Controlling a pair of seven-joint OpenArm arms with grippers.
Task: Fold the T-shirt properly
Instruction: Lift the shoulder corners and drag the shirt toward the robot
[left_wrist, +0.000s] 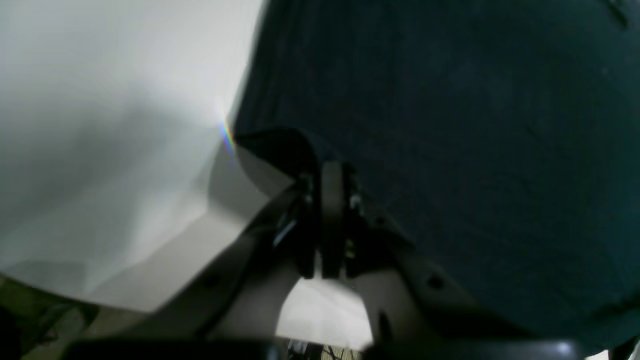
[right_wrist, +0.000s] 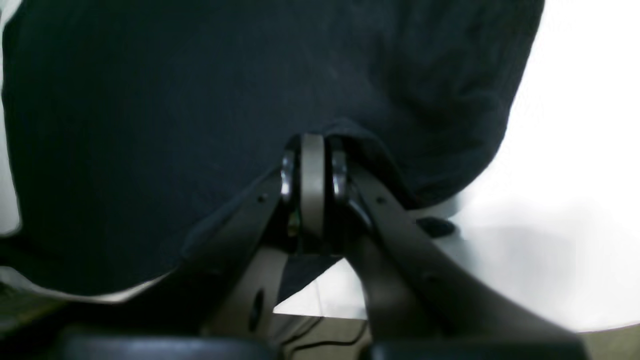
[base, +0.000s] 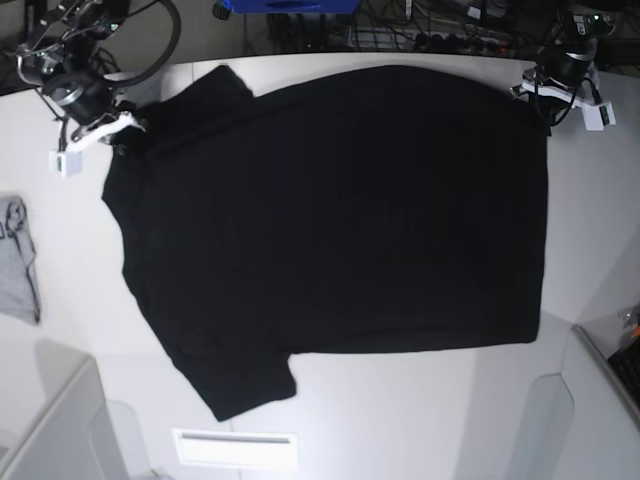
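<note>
A white bench (base: 400, 420) carried a small grey garment (base: 17, 262) at its left edge and the black T-shirt (base: 330, 220), its far corners held up, across its middle. At the far left corner, the right gripper (right_wrist: 312, 150) pinched the T-shirt; at the far right corner, the left gripper (left_wrist: 332, 172) pinched its edge

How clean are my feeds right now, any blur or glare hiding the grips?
Left wrist view: soft and blurred, a rainbow flare beside the left gripper, shut on the T-shirt. Right wrist view: the table is blown out white, the right gripper pinches dark cloth. Base view: sharp and evenly lit, but black fabric hides the creases.
</note>
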